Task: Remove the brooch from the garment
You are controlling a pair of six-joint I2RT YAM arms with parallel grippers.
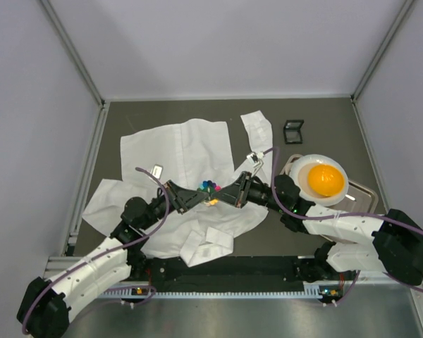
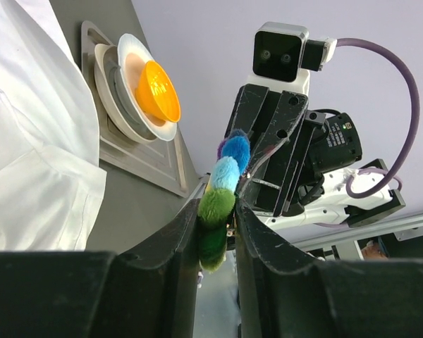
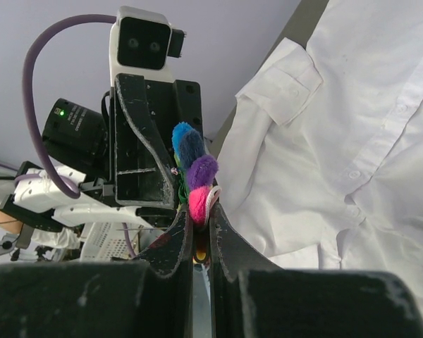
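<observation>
Dark grey bench (image 1: pixel 317 113) boxed in by plain pale walls, with the garment (image 1: pixel 176 148) spread out flat and creased over most of the middle. An orange bowl (image 1: pixel 324 179) sits on white plates on a tray (image 1: pixel 363 193) off to the right, and a little black box (image 1: pixel 293 131) is near the back. Neither has anything to do with the job, as far as I can see.

So the interesting bit: the brooch (image 1: pixel 210 186) is right between the two arms, up over the lower middle of the shirt. The right claw (image 3: pixel 199 218) is clamped tight on it, with the pink petal squeezed between its tips. The left claw (image 2: pixel 217 225) is only partway apart. The green petals sit loosely between its fingers with a sliver of gap on one side, so I wouldn't call that a pinch.

Why two arms nose to nose? My guess is that one steadies the pin while the other works the clasp, since thin fabric just drags along otherwise.

Neither wrist view shows any cloth hanging off the brooch, and the shirt lies off to the side in both. I'd say it's probably already free, or very nearly. The catch is that the back of the pin is hidden, so I can't be sure. What's left would be carrying it clear and setting it down somewhere off the shirt.
</observation>
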